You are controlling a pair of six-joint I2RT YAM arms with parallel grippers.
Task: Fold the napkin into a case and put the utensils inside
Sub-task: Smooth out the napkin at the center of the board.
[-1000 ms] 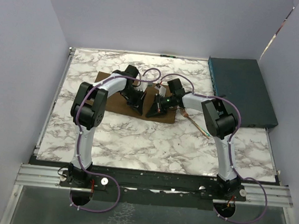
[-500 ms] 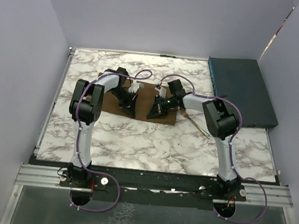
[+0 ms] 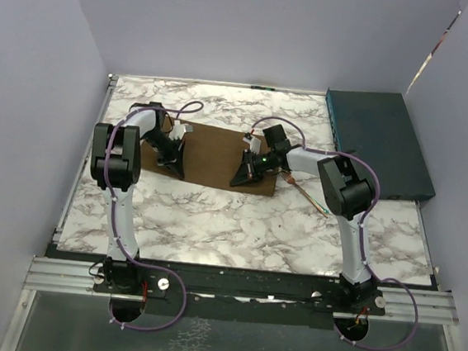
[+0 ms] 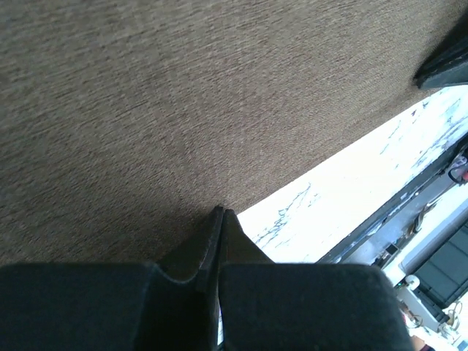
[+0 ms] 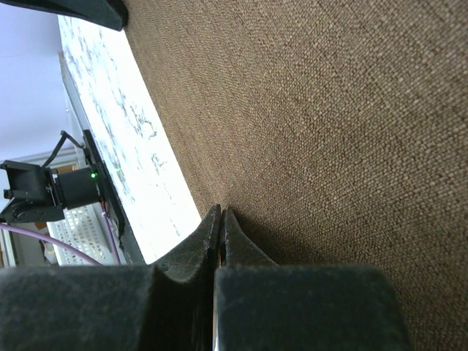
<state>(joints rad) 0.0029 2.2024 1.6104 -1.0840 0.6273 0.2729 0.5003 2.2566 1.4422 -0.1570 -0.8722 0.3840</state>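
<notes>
Napkin point(image 3: 215, 153) first: one brown cloth lies spread flat on the marble tabletop point(image 3: 246, 226), stretched between the two sets of fingers. The left fingers point(image 3: 176, 170) are pressed shut on its near edge, well right of its near left corner. The right fingers point(image 3: 237, 179) are pressed shut on its near edge further right, with a strip of cloth carrying on beyond them.

From the left wrist, the left fingers point(image 4: 221, 219) come to a closed point right where the cloth's edge meets the white tabletop point(image 4: 329, 205), pressing the napkin point(image 4: 183, 95) there. From the right wrist it looks the same: the right fingers point(image 5: 220, 219) meet tip to tip on the border of the napkin point(image 5: 329, 124), with weave on one side of them and marble on the other.

One fork point(image 3: 303, 189), thin and copper-coloured, lies on the tabletop just right of the right fingers, off the cloth and partly hidden by that arm. One dark teal box point(image 3: 378, 144) sits well beyond the right fingers at the tabletop's far right.
</notes>
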